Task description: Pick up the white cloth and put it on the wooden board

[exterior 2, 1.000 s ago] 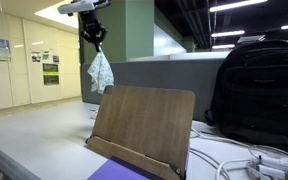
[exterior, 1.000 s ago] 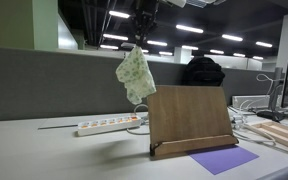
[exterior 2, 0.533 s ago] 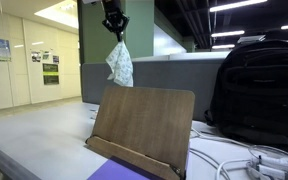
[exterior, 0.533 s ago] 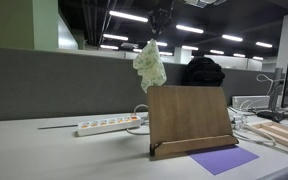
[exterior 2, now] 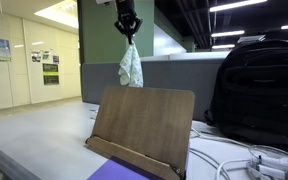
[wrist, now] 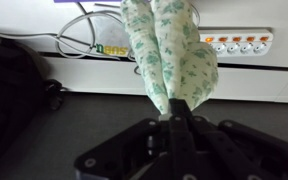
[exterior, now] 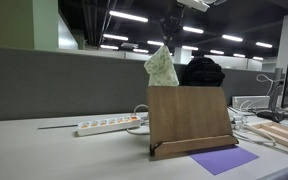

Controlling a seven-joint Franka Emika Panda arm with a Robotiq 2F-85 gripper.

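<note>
Hanging from the gripper [exterior 2: 130, 39], the cloth [exterior 2: 131, 67] dangles free in the air as a narrow, crumpled bundle. The jaws are drawn almost fully together and pinch its upper end. The wrist view shows this most plainly: the dark fingers [wrist: 160, 128] of the gripper [wrist: 174, 113] meet on a bunched fold, and the rest of the cloth [wrist: 169, 50] trails away from them, its green speckle clear. Nothing else touches the gripper.

In both exterior views the cloth is up by the top edge of the board [exterior 2: 139, 125], which stands upright on the table [exterior 2: 34, 130]. In an exterior view the cloth [exterior: 161, 68] hangs under the gripper [exterior: 168, 41] over the left part of the board [exterior: 189, 120], its lower tip reaching down about to that edge. Whether tip and edge touch, or whether the cloth hangs behind the board, cannot be told.

A power strip [exterior: 109, 126] lies on the table beside the board, and the wrist view shows it [wrist: 234, 43] beyond the cloth. A purple sheet [exterior: 222, 159] lies flat in front of the board's ledge. A backpack [exterior 2: 259, 90] stands just beside the board.
</note>
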